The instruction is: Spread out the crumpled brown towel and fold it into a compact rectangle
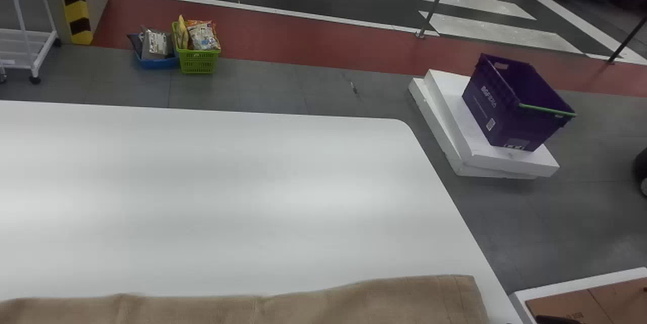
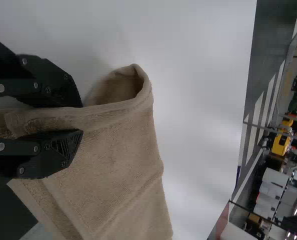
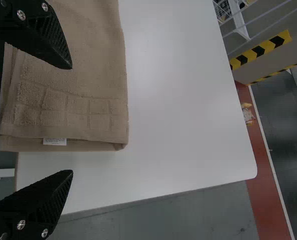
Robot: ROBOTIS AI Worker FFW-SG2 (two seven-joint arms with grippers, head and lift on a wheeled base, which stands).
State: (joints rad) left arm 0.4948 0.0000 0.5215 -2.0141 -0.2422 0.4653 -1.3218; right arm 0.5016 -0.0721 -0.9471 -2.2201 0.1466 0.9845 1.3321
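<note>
Towel (image 1: 303, 310) lies pinched in the left gripper (image 2: 82, 119), one end beneath the wide-open right gripper (image 3: 72, 119).

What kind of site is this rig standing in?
Probably an indoor robotics test or demo hall with a mock street, though a warehouse-type workspace is possible. Clues: zebra crossing marked on the dark floor, yellow-and-black hazard striping by the wheeled rack, and a purple plastic crate.

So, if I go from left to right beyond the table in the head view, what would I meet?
White wheeled rack → yellow-and-black striped tape → blue basket → green basket → purple crate.
</note>
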